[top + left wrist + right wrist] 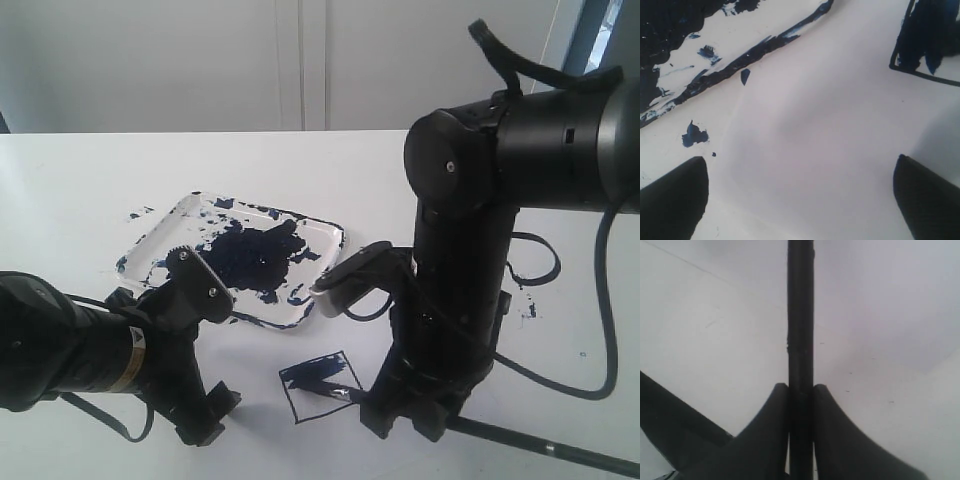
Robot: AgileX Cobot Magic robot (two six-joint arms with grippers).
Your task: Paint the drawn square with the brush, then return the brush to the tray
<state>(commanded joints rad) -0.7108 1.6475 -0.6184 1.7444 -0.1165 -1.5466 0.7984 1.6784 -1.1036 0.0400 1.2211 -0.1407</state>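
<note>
Dark blue covers only the upper-left part of the drawn square (318,400) in the exterior view, and the rest is blank white, so painting looks well short of done. The brush (545,447) lies low across the surface (80,190), its tip inside the square and its long handle trailing out behind the right pincer (400,412). Likely risks are a stroke overrunning the thin pen lines, because the square is small and the tip is loaded, and a drip on the way to the tray (160,232), which sits near, beyond the square. The left pincer (205,415) hangs just beside the square on the tray side, so the return path could clip that arm. In the left wrist view, the left pincer's fingers (670,200) stand wide apart over bare surface, holding and touching nothing; a painted corner of the square and the tray's smeared edge (755,50) both show. In the right wrist view, the right pincer is narrowed tight onto the brush handle (800,315), one jaw on each side. The grip runs along a thin round handle, so it could twist or slide under pressure.
</note>
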